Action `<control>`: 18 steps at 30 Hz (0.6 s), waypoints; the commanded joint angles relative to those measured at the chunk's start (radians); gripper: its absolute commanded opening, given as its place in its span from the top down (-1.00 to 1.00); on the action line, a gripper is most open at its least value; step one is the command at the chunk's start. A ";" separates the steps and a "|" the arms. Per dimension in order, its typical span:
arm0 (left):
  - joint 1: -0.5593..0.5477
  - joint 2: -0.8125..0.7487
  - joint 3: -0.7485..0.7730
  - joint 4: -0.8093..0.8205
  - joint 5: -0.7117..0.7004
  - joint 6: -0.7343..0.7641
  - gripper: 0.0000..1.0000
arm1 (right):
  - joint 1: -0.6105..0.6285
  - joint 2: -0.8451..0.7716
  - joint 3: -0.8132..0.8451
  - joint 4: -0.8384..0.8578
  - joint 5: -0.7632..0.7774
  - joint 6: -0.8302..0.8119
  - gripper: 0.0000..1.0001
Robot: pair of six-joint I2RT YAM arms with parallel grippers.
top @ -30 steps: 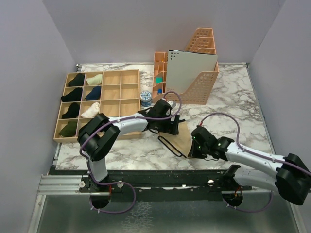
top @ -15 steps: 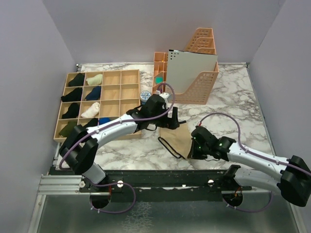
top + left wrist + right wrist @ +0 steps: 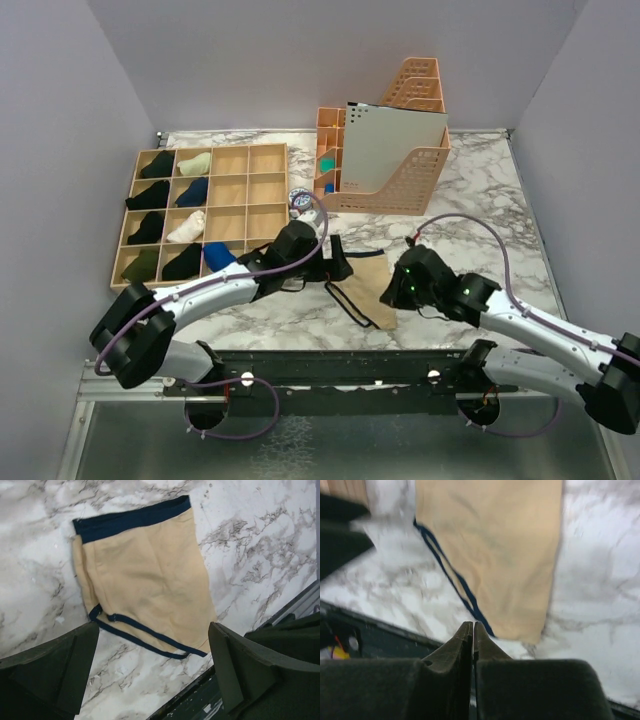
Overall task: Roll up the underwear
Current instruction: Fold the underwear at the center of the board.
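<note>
Left arm has swung back toward its own side and risen a bit since 1 s ago. It still sits over the cloth's far edge, and the right arm has edged up a bit. The underwear (image 3: 145, 575) shows more fully now and lies flat.

Position: it's on the counter (image 3: 250, 540) near the front edge, between the two arms and well apart from the tray (image 3: 287, 215) on the left.

Left gripper (image 3: 152, 630): wide open, holding nothing. Wrist view frames the cloth between its fingers (image 3: 55, 670), w/ the cloth just ahead and below.

Right gripper (image 3: 472, 626): jaws pressed together w/ nothing seen between them, tips just off the cloth's near hem.

Key relation: long axis runs roughly far-to-near, waistband (image 3: 132, 517) at the far end and leg hems at the near end. Both arms are close: left at the far-left corner, right at the near-right edge. Neither touches the fabric. A roll would prob. run along that axis, so the right gripper looks better placed to start at the near hem, but it'd need to open first.

Material: soft tan knit w/ navy waistband and navy trim at the hems. It's folded to a rough rectangle, doubled layers showing at one side, a few slack creases. Thin and limp, so likely to slide on the smooth marble-look top unless one end is pinned.
</note>
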 commanded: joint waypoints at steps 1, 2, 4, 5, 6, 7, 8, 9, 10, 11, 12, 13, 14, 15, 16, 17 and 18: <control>-0.003 -0.056 -0.115 0.109 -0.067 -0.168 -0.97 | -0.057 0.146 0.116 0.072 0.192 -0.077 0.85; -0.003 -0.044 -0.120 0.101 -0.072 -0.172 -0.95 | -0.082 0.209 0.141 0.090 0.184 -0.100 0.85; -0.003 -0.020 -0.124 0.095 -0.074 -0.168 -0.87 | -0.132 0.297 0.181 0.132 0.142 -0.144 0.84; -0.003 -0.008 -0.117 0.079 -0.080 -0.162 -0.85 | -0.153 0.334 0.199 0.153 0.122 -0.165 0.85; -0.002 0.004 -0.106 0.065 -0.085 -0.150 -0.78 | -0.169 0.371 0.214 0.176 0.103 -0.185 0.85; -0.002 0.015 -0.096 0.051 -0.098 -0.142 -0.73 | -0.180 0.404 0.229 0.197 0.084 -0.206 0.86; -0.002 0.024 -0.085 0.028 -0.118 -0.134 -0.70 | -0.187 0.432 0.249 0.215 0.061 -0.226 0.86; -0.001 0.034 -0.074 0.012 -0.131 -0.123 -0.68 | -0.193 0.460 0.263 0.227 0.052 -0.243 0.87; -0.002 0.043 -0.058 -0.004 -0.146 -0.116 -0.64 | -0.198 0.483 0.281 0.226 0.050 -0.254 0.87; -0.001 0.053 -0.049 -0.014 -0.155 -0.107 -0.59 | -0.203 0.507 0.299 0.225 0.052 -0.266 0.87; 0.000 0.065 -0.040 -0.015 -0.159 -0.096 -0.56 | -0.206 0.526 0.310 0.225 0.052 -0.278 0.87; -0.001 0.079 -0.031 -0.017 -0.161 -0.087 -0.54 | -0.211 0.541 0.321 0.226 0.050 -0.285 0.88; -0.001 0.097 -0.019 -0.023 -0.167 -0.080 -0.52 | -0.214 0.557 0.331 0.224 0.047 -0.291 0.88; 0.000 0.114 -0.007 -0.028 -0.170 -0.073 -0.51 | -0.216 0.568 0.339 0.223 0.041 -0.296 0.88; 0.000 0.134 0.003 -0.032 -0.171 -0.067 -0.50 | -0.216 0.576 0.344 0.224 0.034 -0.301 0.89; 0.000 0.152 0.012 -0.033 -0.168 -0.063 -0.46 | -0.216 0.581 0.345 0.231 0.029 -0.305 0.89; 0.000 0.170 0.022 -0.036 -0.166 -0.059 -0.41 | -0.218 0.584 0.344 0.233 0.028 -0.308 0.89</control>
